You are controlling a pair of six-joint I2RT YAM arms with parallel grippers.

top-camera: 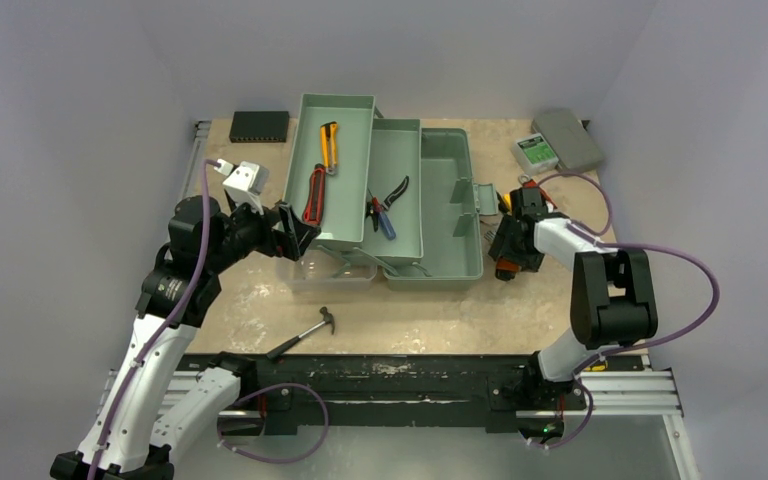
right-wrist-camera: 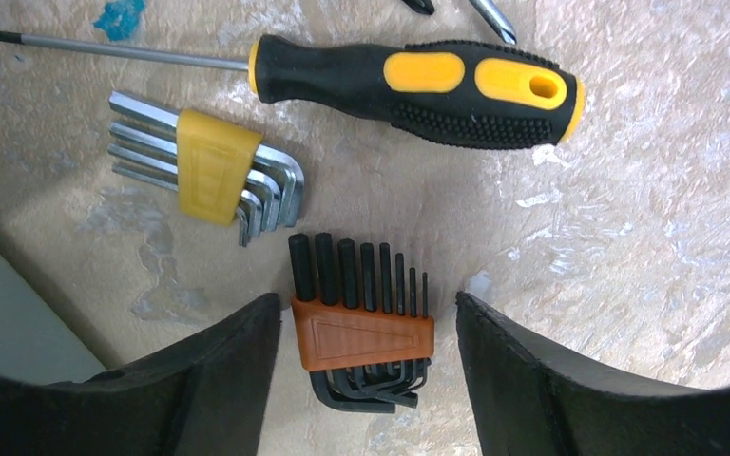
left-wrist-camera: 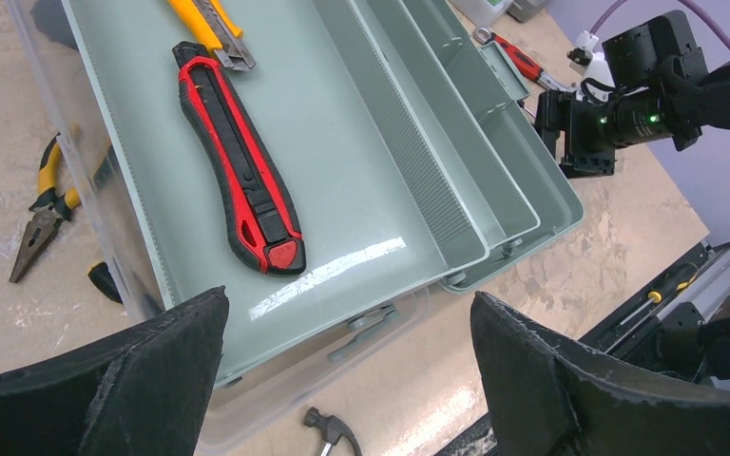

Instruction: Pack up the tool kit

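Toolbox lay open mid-table, trays fanned for loading. Right claw spread, straddled orange-holder hex key set on table, not yet pinching, likely lining up pickup. Left claw spread, empty, over red knife in tray.

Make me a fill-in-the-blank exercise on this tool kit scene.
1. The right tool straddles the black hex key set in the ____ holder.
2. The red utility knife lies in a toolbox tray beside a ____ one.
3. On the table in front of the toolbox lies a ____.
Missing: orange; yellow; hammer.
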